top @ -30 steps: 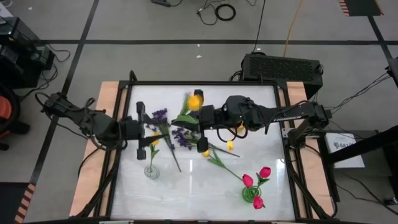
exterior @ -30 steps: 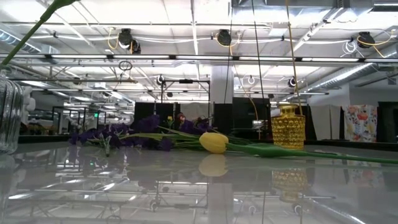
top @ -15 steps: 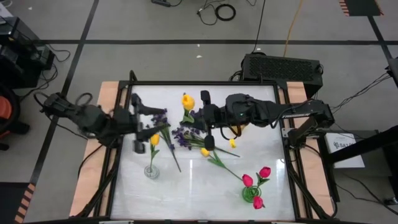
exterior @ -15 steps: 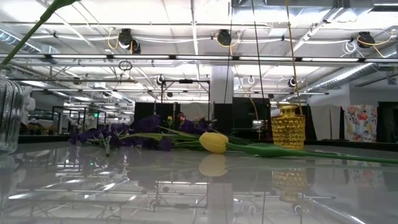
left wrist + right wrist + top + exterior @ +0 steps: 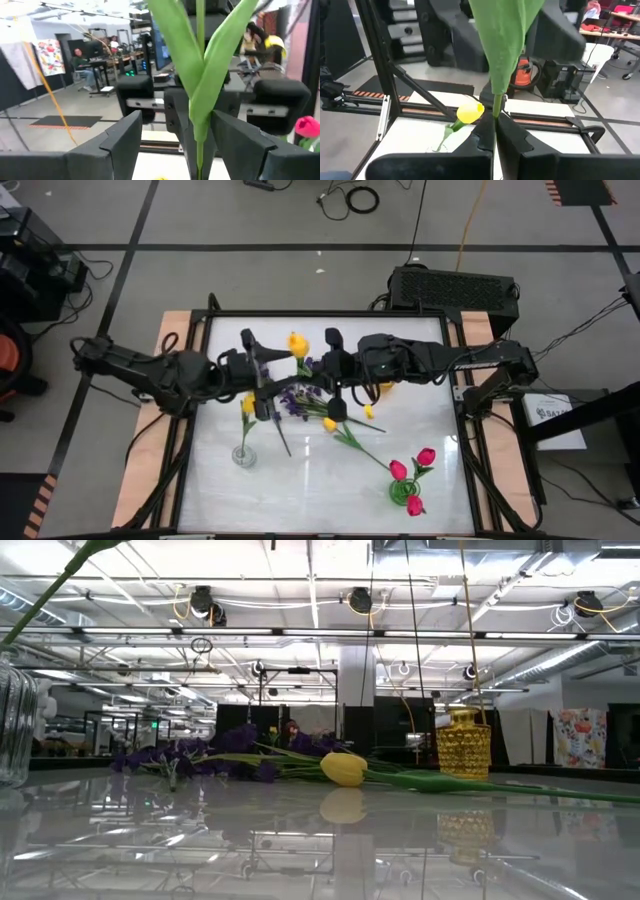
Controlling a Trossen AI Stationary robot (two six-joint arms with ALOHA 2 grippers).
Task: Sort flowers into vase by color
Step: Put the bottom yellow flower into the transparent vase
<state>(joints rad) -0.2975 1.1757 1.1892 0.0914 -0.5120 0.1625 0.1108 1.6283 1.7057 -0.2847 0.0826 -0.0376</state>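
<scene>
Above the desk (image 5: pixel 420 480), the right end effector (image 5: pixel 333 370) pinched a yellow tulip's stem (image 5: pixel 496 102); the left end effector (image 5: pixel 262 370) stood spread around it.

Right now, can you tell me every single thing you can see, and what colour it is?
held yellow tulip: one, yellow, raised above the table's far middle
lying yellow tulips: two it seems, yellow, mid-table
purple sprigs: a bunch, number unclear, purple, lying mid-table
clear vase: one, see-through, near left, holding one yellow tulip
green vase: one, green, near right
pink tulips: three, pink-red, in the green vase
yellow vase: one, yellow, standing behind the lying flowers
table: one, white
left end effector: dark, open around the held tulip's stem
right end effector: dark, shut on that stem
</scene>
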